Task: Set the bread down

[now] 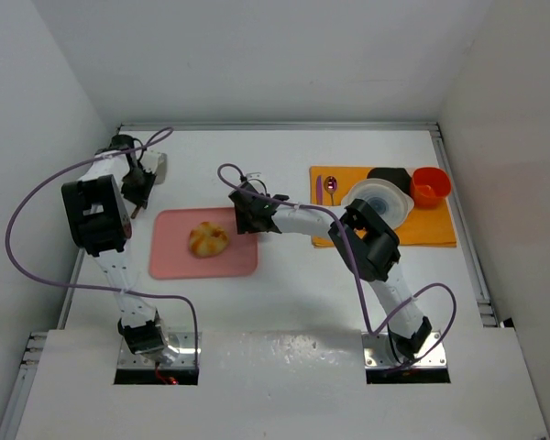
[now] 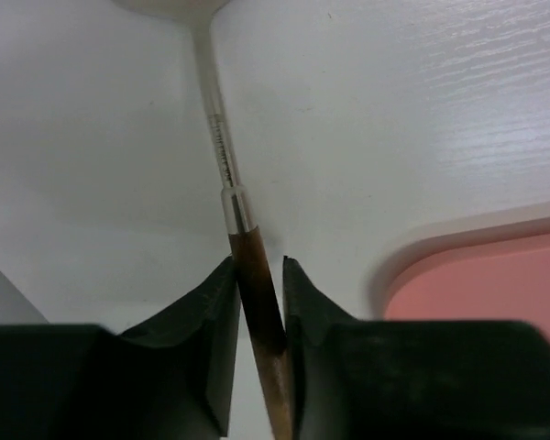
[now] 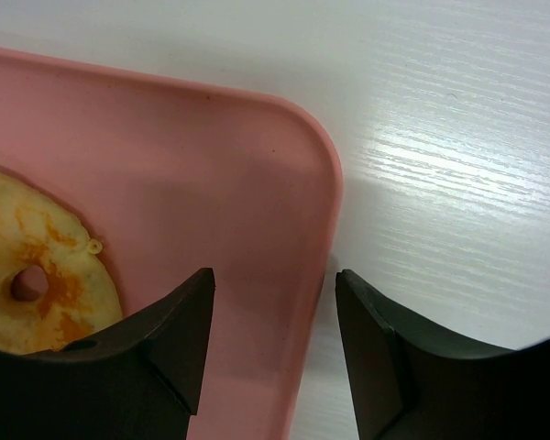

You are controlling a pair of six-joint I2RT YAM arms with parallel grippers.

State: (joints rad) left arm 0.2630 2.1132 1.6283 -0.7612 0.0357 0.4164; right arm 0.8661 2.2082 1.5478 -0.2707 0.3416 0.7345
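Observation:
The bread (image 1: 207, 239), a round golden-brown bun, lies on the pink board (image 1: 174, 261). In the right wrist view the bread (image 3: 37, 275) sits at the lower left on the board (image 3: 211, 165). My right gripper (image 1: 245, 216) is open and empty, its jaws (image 3: 275, 280) straddling the board's right edge, just right of the bread and not touching it. My left gripper (image 1: 137, 191), at the far left beyond the board, is shut (image 2: 257, 266) on the brown wooden handle of a metal utensil (image 2: 222, 156).
An orange mat (image 1: 435, 229) at the right holds a purple spoon (image 1: 331, 188), a clear-lidded bowl (image 1: 378, 202), a black object (image 1: 388, 175) and an orange cup (image 1: 430, 186). White walls close the table's back and sides.

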